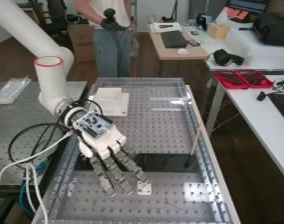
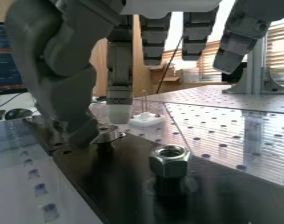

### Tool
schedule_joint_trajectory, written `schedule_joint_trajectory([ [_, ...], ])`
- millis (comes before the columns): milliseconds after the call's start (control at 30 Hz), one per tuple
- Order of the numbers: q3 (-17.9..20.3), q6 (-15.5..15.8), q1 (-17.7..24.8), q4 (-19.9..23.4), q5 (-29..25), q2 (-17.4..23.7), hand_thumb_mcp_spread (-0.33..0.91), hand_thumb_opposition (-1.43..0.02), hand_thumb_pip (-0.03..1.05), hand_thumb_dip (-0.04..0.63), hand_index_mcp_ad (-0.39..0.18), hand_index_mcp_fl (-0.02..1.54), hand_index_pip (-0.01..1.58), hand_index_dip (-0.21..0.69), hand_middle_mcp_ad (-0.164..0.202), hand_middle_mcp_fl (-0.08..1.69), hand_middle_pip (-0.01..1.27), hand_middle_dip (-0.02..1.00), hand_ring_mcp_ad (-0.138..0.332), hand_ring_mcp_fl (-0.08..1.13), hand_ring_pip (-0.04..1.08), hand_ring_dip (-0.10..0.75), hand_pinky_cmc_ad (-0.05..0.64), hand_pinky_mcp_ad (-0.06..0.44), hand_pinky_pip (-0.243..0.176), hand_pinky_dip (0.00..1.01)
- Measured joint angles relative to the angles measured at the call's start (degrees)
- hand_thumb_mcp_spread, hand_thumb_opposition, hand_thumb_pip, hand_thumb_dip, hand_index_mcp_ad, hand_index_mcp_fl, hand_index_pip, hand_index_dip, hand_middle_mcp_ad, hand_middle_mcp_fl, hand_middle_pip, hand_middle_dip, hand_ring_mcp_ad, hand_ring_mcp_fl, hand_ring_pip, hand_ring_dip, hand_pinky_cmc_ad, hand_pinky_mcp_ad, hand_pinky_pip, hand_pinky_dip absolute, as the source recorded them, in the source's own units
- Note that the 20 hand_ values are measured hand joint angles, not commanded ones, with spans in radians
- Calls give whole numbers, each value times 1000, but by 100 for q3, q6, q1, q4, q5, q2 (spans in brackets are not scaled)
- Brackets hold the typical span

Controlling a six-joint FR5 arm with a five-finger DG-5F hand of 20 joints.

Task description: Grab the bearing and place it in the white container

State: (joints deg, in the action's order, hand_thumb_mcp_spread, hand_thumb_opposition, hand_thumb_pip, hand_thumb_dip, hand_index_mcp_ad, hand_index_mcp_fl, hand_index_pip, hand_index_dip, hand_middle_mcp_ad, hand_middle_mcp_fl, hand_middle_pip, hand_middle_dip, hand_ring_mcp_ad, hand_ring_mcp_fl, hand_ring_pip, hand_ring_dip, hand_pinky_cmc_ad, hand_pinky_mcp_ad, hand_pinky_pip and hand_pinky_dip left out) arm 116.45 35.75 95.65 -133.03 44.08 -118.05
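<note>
In the high view the hand [image 1: 105, 144] is over the left part of the black plate [image 1: 167, 163], its fingers extended toward the bench's near end. The wrist view has the hand [image 2: 118, 92] open, with the thumb and one finger pointing down beside a small metal ring, apparently the bearing [image 2: 109, 133], on a dark post. The thumb tip overlaps the ring's edge; whether they touch I cannot tell. A large silver nut [image 2: 170, 159] stands on another post of the plate [image 2: 119, 175]. The white square container [image 1: 109, 95] sits on the bench behind the hand.
A small white base [image 2: 146, 119] with thin upright prongs stands beyond the ring. A thin brown rod [image 1: 194, 144] leans by the plate's right end. Clear raised rails [image 1: 209, 150] edge the perforated bench [image 1: 159, 130]. Black and white cables [image 1: 19, 162] loop left of the hand.
</note>
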Motion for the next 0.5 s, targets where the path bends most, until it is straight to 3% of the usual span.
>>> schedule_joint_trajectory([
  [500, -82, -87, -15, -125, 37, -62, 351, -860, 646, 269, -56, 150, 1548, 124, 51, 0, 127, 138, 176, 0, 66, 59, 379, 288, -124, 250],
])
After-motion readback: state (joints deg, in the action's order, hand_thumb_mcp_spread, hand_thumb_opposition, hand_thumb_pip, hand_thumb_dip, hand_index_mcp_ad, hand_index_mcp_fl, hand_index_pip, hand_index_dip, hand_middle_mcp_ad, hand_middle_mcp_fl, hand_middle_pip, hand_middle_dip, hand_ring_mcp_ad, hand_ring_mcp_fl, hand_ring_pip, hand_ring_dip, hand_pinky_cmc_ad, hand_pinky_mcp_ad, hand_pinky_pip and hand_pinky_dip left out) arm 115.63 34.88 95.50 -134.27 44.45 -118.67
